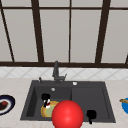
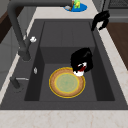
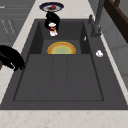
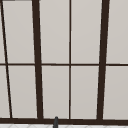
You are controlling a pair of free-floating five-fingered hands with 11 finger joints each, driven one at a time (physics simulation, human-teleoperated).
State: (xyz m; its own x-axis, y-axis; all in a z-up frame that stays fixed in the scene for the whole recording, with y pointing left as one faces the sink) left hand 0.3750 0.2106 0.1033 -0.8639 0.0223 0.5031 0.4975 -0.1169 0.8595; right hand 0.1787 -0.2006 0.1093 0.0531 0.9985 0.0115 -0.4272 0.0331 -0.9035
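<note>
Below a dark-framed window (image 4: 70, 62), dark sink (image 1: 90, 100), pale marble counter (image 1: 15, 85), left robot hand (image 1: 45, 97) clamped on small cup (image 1: 47, 103)

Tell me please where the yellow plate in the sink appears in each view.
Front view: yellow plate low in the left basin, partly behind a red ball.
Left side view: plate centre, on the basin floor.
Right side view: plate upper centre.
Upper view: window panes.
Shared landmark: the faucet.

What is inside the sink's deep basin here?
A yellow-rimmed plate lies flat on the floor of the sink basin. The left hand hangs over its edge, curled round a small red-and-white object; the hand covers most of it.
</note>
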